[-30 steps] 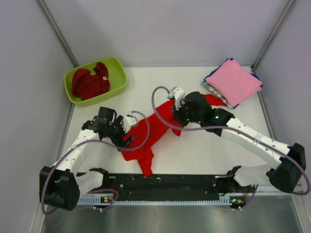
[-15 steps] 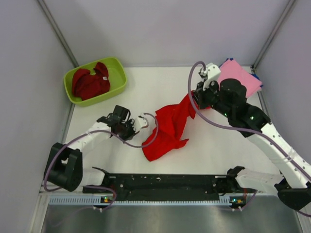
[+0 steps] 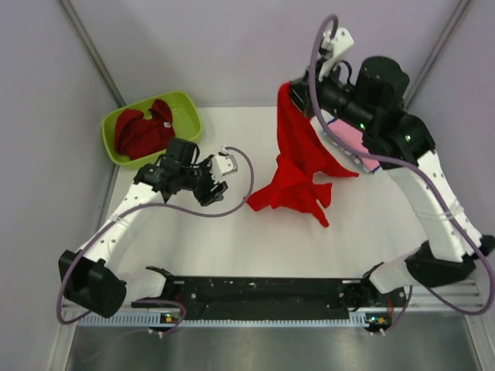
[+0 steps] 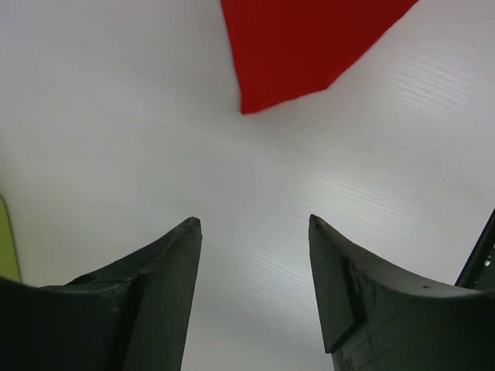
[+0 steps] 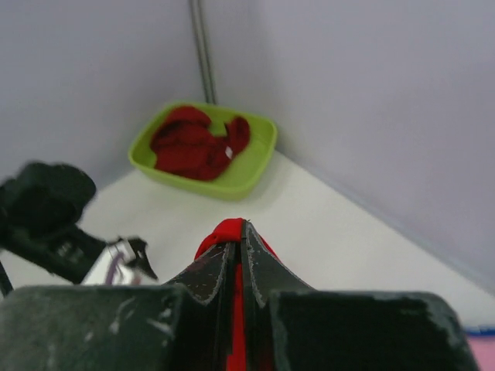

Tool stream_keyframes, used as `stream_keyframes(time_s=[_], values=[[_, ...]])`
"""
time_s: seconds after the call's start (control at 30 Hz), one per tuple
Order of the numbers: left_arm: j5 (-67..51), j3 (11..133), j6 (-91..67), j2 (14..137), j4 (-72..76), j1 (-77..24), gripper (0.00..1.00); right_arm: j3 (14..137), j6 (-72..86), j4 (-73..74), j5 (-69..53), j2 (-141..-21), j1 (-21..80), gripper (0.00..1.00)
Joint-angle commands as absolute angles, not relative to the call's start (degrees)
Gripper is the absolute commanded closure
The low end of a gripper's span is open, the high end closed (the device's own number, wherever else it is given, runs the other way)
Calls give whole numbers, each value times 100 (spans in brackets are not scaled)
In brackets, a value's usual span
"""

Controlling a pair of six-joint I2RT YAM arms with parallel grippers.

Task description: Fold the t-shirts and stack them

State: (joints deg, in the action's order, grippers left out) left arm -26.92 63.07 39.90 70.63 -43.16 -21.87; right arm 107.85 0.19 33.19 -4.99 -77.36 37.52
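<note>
My right gripper (image 3: 292,91) is raised high at the back and is shut on the bright red t-shirt (image 3: 298,166), which hangs down from it with its lower end bunched on the table. In the right wrist view a fold of red cloth (image 5: 229,230) shows between the closed fingers. My left gripper (image 3: 220,179) is open and empty, low over the table left of the shirt; the left wrist view shows a corner of the red shirt (image 4: 298,50) ahead of its fingertips (image 4: 186,232). A darker red t-shirt (image 3: 143,131) lies in the lime-green tub (image 3: 186,108). A pink t-shirt (image 3: 349,139) is partly hidden behind the right arm.
The green tub stands at the back left, also in the right wrist view (image 5: 255,166). The folded stack with the pink shirt sits at the back right by the wall. Grey walls enclose the white table (image 3: 232,239). The arm bases line the near edge.
My right gripper has lifted the bright red shirt up and toward the back, so it now hangs. My left gripper has risen, still empty, staying left of the shirt.
</note>
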Motion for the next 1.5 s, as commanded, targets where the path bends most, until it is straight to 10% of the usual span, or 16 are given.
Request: stream_keyframes(time_s=[0.0, 0.13, 0.67, 1.3, 1.4, 1.47], values=[[-2980, 6959, 3657, 6847, -4509, -1935, 35, 13599, 359, 2751, -2274, -9225, 3963, 100], [-2524, 7566, 3577, 6820, -4509, -1495, 32, 14881, 510, 1963, -2199, -9695, 3964, 100], [-1934, 7587, 4078, 7646, -4211, -1687, 29, 10398, 159, 2619, -519, -9720, 2470, 100], [-519, 4703, 5862, 8121, -3955, -2065, 26, 12276, -273, 2153, -378, -11899, 2338, 100], [-466, 4553, 5862, 8200, -3929, -2065, 26, 13040, -246, 2870, -203, -12461, 2329, 16], [-344, 4474, 5792, 8253, -3754, -2057, 26, 13236, -89, 3548, 235, -12560, 2329, 1]])
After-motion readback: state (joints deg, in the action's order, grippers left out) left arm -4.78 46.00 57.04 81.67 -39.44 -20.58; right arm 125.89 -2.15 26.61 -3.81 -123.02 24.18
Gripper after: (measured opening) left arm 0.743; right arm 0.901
